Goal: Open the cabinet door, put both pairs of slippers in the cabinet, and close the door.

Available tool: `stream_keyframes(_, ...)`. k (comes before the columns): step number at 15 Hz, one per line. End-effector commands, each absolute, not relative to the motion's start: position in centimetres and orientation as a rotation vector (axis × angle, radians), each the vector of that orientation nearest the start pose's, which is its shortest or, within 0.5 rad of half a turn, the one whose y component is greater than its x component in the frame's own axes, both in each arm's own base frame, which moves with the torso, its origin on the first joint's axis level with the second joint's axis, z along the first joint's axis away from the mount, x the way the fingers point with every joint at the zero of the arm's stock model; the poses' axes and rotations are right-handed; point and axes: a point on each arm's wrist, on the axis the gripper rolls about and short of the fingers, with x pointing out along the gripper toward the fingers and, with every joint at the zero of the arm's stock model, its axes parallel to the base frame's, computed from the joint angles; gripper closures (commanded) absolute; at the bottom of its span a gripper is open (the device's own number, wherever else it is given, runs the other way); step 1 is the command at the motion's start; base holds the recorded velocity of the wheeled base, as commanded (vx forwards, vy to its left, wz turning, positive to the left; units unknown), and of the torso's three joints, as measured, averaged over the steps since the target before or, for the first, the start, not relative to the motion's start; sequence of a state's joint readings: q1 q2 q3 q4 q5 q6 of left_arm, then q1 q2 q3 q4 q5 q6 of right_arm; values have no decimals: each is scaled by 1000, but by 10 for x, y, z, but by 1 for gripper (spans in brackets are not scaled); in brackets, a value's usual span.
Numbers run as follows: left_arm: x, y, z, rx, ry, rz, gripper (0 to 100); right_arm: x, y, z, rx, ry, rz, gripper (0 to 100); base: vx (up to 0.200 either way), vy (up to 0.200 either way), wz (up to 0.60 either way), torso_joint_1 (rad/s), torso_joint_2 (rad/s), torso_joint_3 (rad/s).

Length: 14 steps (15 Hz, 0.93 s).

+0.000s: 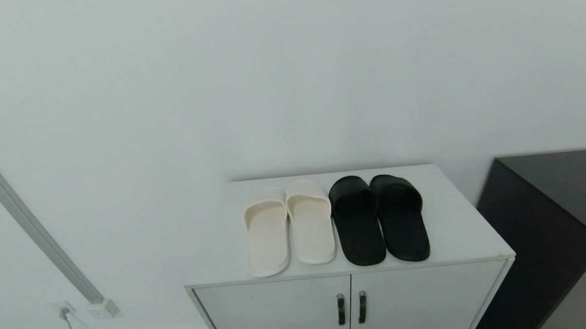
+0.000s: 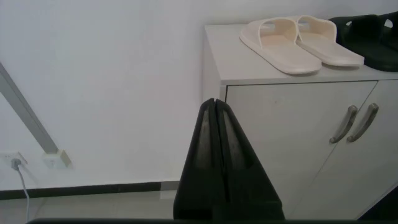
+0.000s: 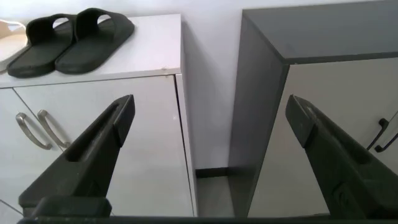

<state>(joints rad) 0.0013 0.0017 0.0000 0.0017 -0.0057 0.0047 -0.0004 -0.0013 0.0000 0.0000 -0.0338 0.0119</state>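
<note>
Head view, slippers: cream slippers and black slippers in one row on top of white cabinet, toes toward wall, pairs just beside each other.
Doors: both cabinet doors shut, two handles close together at the meeting edge.
Cut off: cabinet's lower part in head view; black pair partly cropped in left wrist view.
Left end effector: clenched, empty, near cabinet's left front corner.
Right end effector: released, fingers wide apart, before the gap between cabinet and dark cabinet.
Right wrist view: dark handle on dark cabinet's front.
</note>
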Motion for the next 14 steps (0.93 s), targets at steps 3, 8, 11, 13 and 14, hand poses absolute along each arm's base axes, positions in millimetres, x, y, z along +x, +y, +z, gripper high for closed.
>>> stream_keyframes(3,-23,0,75,5,3,-3,100,-23,-1,76,11,-2,-34,0,0,0,0,0,0,0)
stream_keyframes(8,-23,0,76,6,2,-5,100,-9,0,165,141,55,164,0,0,0,0,0,0,0)
stream_keyframes(11,-23,0,75,6,3,-5,100,46,13,147,54,338,309,0,0,0,0,0,0,0)
stream_keyframes(13,-23,0,75,6,3,-5,100,84,29,154,49,370,363,0,0,0,0,0,0,0)
stream_keyframes(14,-23,0,75,6,3,-5,100,100,39,158,34,359,377,0,0,0,0,0,0,0)
